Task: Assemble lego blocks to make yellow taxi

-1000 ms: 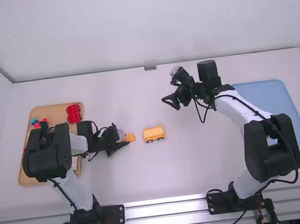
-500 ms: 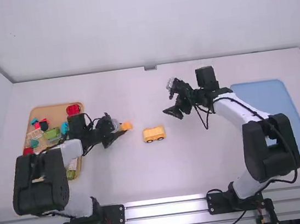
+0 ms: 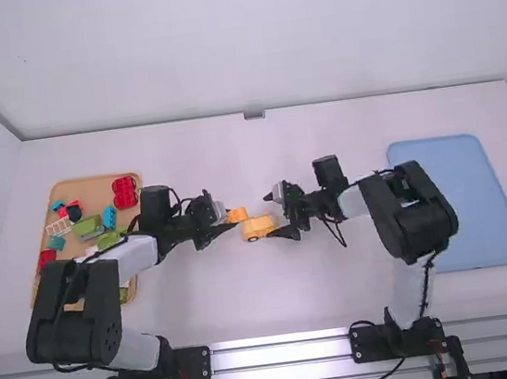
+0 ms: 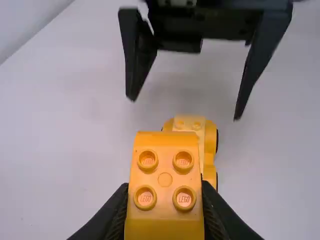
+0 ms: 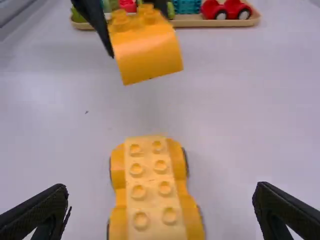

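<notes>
High view: both arms [image 3: 131, 255] angle inward over the desk [image 3: 250, 302], the car base [image 3: 257, 228] lying between the left tool [image 3: 229, 220] and right tool [image 3: 273, 216]. Left wrist view: small lettering marks the studs [image 4: 183, 160] of the yellow block [image 4: 165, 215] clamped in the left tool. Right wrist view: the right tool's fingers stand wide apart, the car base between.

On the desk [image 3: 204, 308], a tray [image 3: 85, 186] with loose blocks [image 3: 88, 226] in it lay left, a 2nd tray [image 3: 457, 209] right. Between those 2 stood the car base [image 3: 258, 227], the roof block [image 3: 238, 215] in the left pincer [image 3: 231, 218] just left of it.
</notes>
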### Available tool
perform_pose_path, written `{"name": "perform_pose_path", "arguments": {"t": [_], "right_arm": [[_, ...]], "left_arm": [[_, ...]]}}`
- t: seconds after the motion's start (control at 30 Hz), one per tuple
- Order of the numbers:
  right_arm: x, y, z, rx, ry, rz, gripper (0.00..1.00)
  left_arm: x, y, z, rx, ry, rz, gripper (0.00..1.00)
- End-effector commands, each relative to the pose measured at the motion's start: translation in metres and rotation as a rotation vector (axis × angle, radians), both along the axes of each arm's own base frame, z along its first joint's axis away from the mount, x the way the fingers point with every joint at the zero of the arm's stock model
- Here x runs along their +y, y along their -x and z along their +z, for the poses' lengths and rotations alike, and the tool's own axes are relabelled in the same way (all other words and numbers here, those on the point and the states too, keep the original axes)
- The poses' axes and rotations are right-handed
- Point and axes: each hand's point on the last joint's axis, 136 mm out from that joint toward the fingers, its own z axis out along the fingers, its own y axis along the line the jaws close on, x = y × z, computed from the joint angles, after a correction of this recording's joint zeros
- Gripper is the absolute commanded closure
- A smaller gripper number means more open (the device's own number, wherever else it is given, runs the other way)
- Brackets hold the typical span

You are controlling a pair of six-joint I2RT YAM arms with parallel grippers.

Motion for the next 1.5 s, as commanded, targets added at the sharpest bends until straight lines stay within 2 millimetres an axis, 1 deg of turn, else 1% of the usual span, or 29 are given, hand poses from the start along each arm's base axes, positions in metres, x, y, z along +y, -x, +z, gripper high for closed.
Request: {"name": "perform_pose_path", "arguments": {"t": [0.0, 0.07, 0.17, 0.2, 0.27, 0.33, 0.47, 0.6, 0.7, 0.83, 0.97, 1.0, 1.1, 1.17, 1.33, 1.4, 1.47], "right_arm": [[0.012, 0.006, -0.006, 0.044, -0.042, 0.058, 0.01], [0.016, 0.009, -0.018, 0.035, -0.03, 0.083, 0.01], [0.017, 0.013, -0.028, 0.013, -0.022, 0.105, 0.02], [0.017, 0.013, -0.029, 0.008, -0.022, 0.107, 0.02], [0.016, 0.013, -0.033, 0.006, -0.019, 0.107, 0.01], [0.012, 0.01, -0.039, 0.012, -0.002, 0.088, 0.01], [0.011, 0.01, -0.041, 0.002, -0.002, 0.092, 0.01], [0.01, 0.009, -0.042, -0.022, 0.004, 0.095, 0.06], [0.01, 0.009, -0.042, -0.021, 0.003, 0.095, 0.09], [0.011, 0.009, -0.043, -0.023, 0.006, 0.094, 0.11], [0.011, 0.008, -0.042, -0.034, 0.002, 0.095, 0.17], [0.012, 0.007, -0.041, -0.038, 0.002, 0.094, 0.21], [0.011, 0.006, -0.041, -0.036, 0.0, 0.09, 0.25], [0.011, 0.005, -0.044, -0.038, 0.016, 0.081, 0.28], [0.01, 0.003, -0.048, -0.04, 0.044, 0.069, 0.31], [0.012, 0.003, -0.053, -0.035, 0.075, 0.056, 0.35], [0.013, 0.002, -0.056, -0.031, 0.096, 0.044, 0.35]], "left_arm": [[-0.008, 0.004, 0.004, -0.006, 0.003, -0.024, 0.85], [-0.013, 0.005, 0.004, -0.007, -0.002, -0.038, 0.85], [-0.019, 0.008, 0.004, -0.007, -0.003, -0.058, 0.87], [-0.02, 0.008, 0.003, -0.007, -0.003, -0.06, 0.89], [-0.022, 0.008, 0.001, -0.002, -0.001, -0.066, 0.9], [-0.023, 0.004, -0.007, 0.029, -0.003, -0.068, 0.91], [-0.029, 0.002, -0.012, 0.074, 0.04, -0.114, 0.9], [-0.034, -0.002, -0.01, 0.085, 0.073, -0.141, 0.9], [-0.034, -0.004, -0.01, 0.085, 0.072, -0.14, 0.9], [-0.036, -0.002, -0.011, 0.096, 0.072, -0.142, 0.9], [-0.038, 0.001, -0.013, 0.102, 0.068, -0.146, 0.91], [-0.038, 0.002, -0.014, 0.103, 0.067, -0.147, 0.91], [-0.038, 0.004, -0.016, 0.112, 0.072, -0.15, 0.91], [-0.037, 0.004, -0.02, 0.119, 0.065, -0.147, 0.92], [-0.037, 0.004, -0.024, 0.124, 0.067, -0.149, 0.92], [-0.039, 0.002, -0.025, 0.13, 0.071, -0.153, 0.93], [-0.041, 0.001, -0.026, 0.13, 0.068, -0.158, 0.93]]}}
